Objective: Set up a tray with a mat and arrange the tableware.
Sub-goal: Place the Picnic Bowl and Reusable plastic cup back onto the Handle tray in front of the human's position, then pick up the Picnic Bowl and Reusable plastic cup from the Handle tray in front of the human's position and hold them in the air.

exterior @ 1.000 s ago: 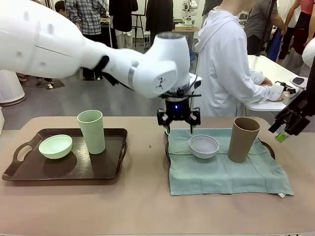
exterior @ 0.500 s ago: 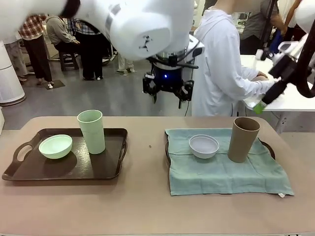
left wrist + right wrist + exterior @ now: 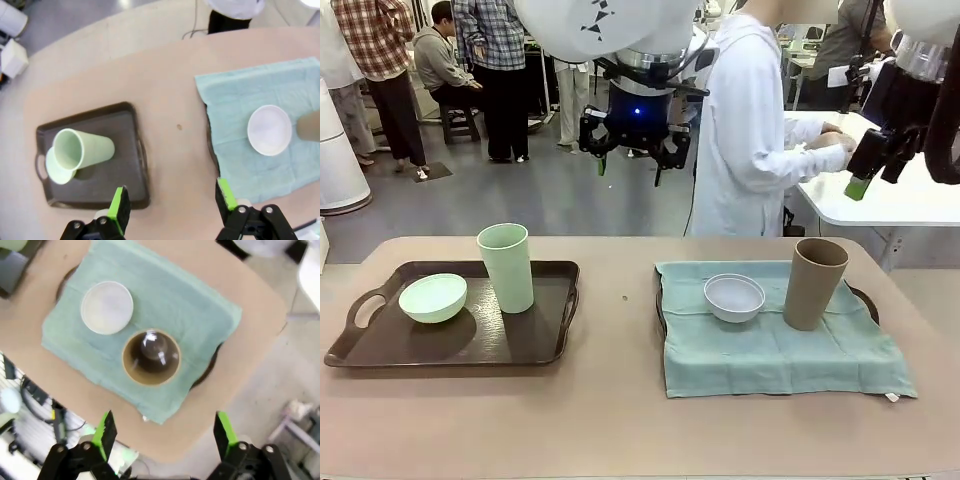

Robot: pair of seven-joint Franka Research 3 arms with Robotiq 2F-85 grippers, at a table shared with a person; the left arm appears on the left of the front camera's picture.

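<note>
A pale green bowl (image 3: 432,297) and a tall pale green cup (image 3: 506,267) stand on a dark brown tray (image 3: 380,350) at the left. To the right, a teal mat (image 3: 780,350) covers a second tray (image 3: 866,296) and carries a small white bowl (image 3: 734,296) and a tall brown cup (image 3: 813,283). My left gripper (image 3: 632,168) hangs open and empty high above the table's far middle. My right gripper (image 3: 868,175) is open and empty, high at the right. From above, the left wrist view has the green cup (image 3: 80,149) and white bowl (image 3: 270,129); the right wrist view has the brown cup (image 3: 151,356) and white bowl (image 3: 107,307).
A person in a white top (image 3: 750,150) stands just beyond the table's far edge, hands on a white table (image 3: 910,205) at the right. Bare tabletop (image 3: 620,300) lies between the two trays and along the front edge.
My left gripper has risen from just above the mat's back edge to well above the table, drifting left. My right gripper has also lifted up. The tableware has not moved.
</note>
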